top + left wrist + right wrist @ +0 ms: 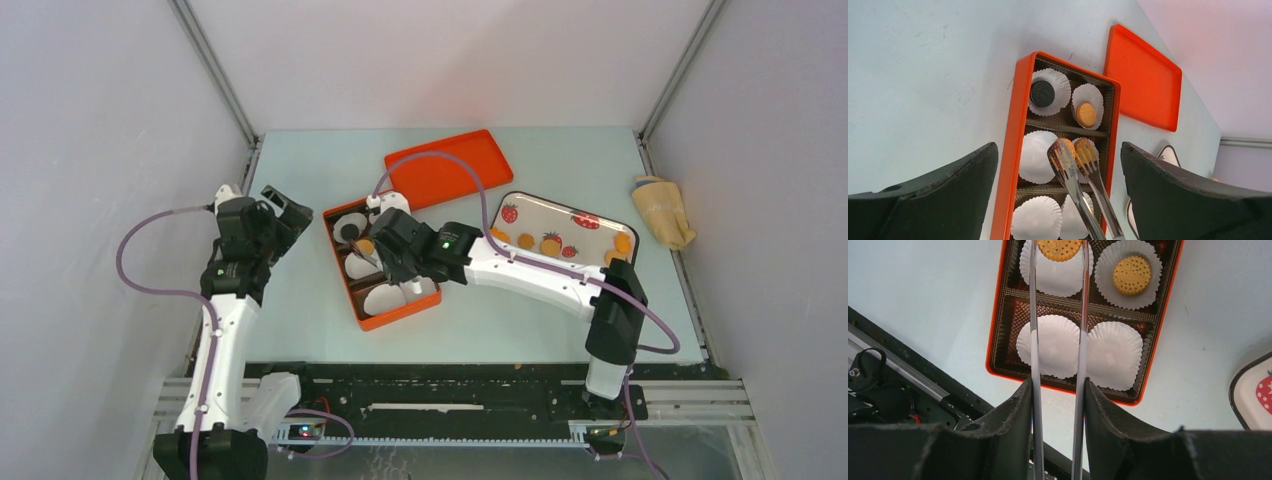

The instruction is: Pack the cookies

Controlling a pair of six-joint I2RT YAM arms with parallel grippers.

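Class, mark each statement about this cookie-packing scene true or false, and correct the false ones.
1. The right gripper holds metal tongs. True.
2. The orange lid is closed on the box. False: it lies on the table beside the open box.
3. The tongs pinch a cookie at their tips. True.
4. The left gripper grips a cookie. False: it is open and empty.
5. Every paper cup holds a cookie. False: several cups are empty.

Orange lid (pixel 440 180) lies near strawberry-print tray (pixel 545 215); perhaps a yellow cloth (pixel 662 210) at right.
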